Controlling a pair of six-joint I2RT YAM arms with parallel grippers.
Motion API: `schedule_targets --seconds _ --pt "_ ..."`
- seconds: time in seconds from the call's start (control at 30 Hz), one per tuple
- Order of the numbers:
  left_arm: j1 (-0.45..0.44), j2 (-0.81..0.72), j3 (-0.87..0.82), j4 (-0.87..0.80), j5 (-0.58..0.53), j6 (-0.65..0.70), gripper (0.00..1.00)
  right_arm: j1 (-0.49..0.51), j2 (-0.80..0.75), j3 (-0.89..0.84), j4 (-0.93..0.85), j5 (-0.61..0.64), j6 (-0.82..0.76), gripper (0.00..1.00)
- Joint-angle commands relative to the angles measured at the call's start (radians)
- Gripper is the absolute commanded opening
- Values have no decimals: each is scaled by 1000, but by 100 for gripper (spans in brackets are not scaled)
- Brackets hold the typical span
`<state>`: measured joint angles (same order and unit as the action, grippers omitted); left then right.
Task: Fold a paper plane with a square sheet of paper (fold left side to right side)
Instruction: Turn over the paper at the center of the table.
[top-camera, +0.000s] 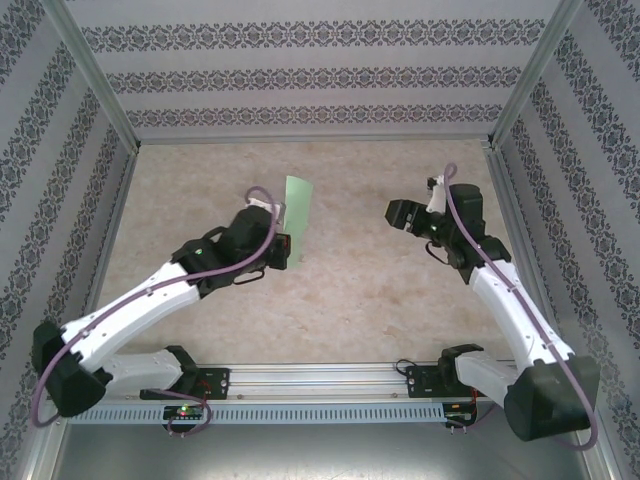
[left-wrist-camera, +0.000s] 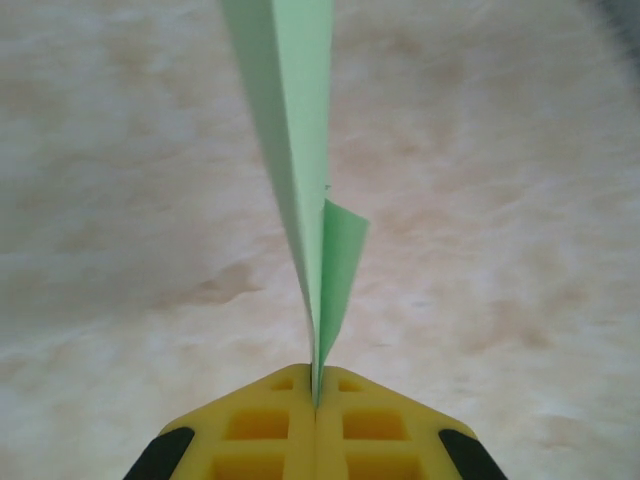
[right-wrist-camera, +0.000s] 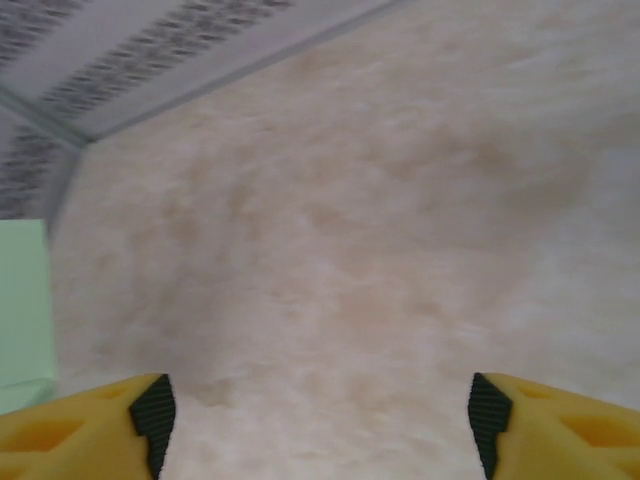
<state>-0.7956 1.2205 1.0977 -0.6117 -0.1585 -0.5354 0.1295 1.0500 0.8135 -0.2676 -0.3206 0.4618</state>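
Pale marbled table (top-camera: 380, 300) inside a box of patterned walls (top-camera: 300, 80), with metal posts at the corners. Left of the middle, a folded paper (top-camera: 297, 215): pale green, narrow, standing more or less on its edge and not lying flat.

Held so by the left gripper (left-wrist-camera: 316, 395), with the yellow fingers (left-wrist-camera: 260, 430) pressed fully together on the near end of the paper and nothing else between them. Seen from the left wrist as thin layers running away from the jaws, with one small flap (left-wrist-camera: 345, 260) opening to the right. Probably gripped at this end to keep the layers together along the crease and to stop the fold from springing open. Seems also held up from the surface for easier handling. Cannot tell about contact of the far end with the table.

On the right, well apart from the paper, the right gripper (right-wrist-camera: 320, 425): jaws wide apart, holding nothing, bare table below. From the right wrist, a strip of the green paper at the left edge of the view. Apparently kept aside to leave the paper to the left arm alone.

Judging by the narrow shape, folding already far along. Whether finished as a plane, not clear.
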Motion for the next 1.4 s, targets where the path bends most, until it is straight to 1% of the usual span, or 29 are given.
schedule_targets --seconds 0.0,0.07,0.13,0.23,0.33,0.37,0.53,0.73,0.8,0.9,0.97,1.07,1.2,1.37 --pt "-86 128 112 -308 -366 -42 0 -43 -38 -52 -74 133 -33 87" --pt "-134 222 197 -423 -479 -106 0 -67 -54 -68 -81 144 -29 97" --pt "-166 323 287 -536 -572 -188 0 -86 -67 -71 -93 151 -36 98" --pt "-188 464 403 -706 -642 -309 0 -101 -83 -62 -133 195 -43 98" --pt "-192 568 477 -816 -670 -390 0 -108 -106 -66 -157 244 -26 98" --pt "-192 590 487 -827 -670 -401 0 -108 -113 -66 -164 252 -18 98" --pt "-186 706 541 -798 -591 -373 0 -109 -137 -66 -199 265 -9 98" --pt "-161 882 645 -833 -477 -340 0 -110 -154 -51 -244 266 -17 98" --pt "-152 921 657 -804 -434 -311 0 -110 -168 -51 -259 271 -18 98" --pt "-133 968 665 -731 -341 -255 0 -110 -200 -48 -295 299 -31 98" --pt "-123 1005 693 -720 -303 -233 0 -109 -225 -50 -318 325 -42 98" --pt "-114 1042 736 -709 -264 -192 2 -110 -254 -56 -332 348 -44 98" --pt "-99 1058 757 -650 -175 -147 4 -110 -260 -56 -340 341 -48 98" --pt "-81 1079 787 -618 -94 -115 10 -110 -250 -59 -331 320 -39 98"
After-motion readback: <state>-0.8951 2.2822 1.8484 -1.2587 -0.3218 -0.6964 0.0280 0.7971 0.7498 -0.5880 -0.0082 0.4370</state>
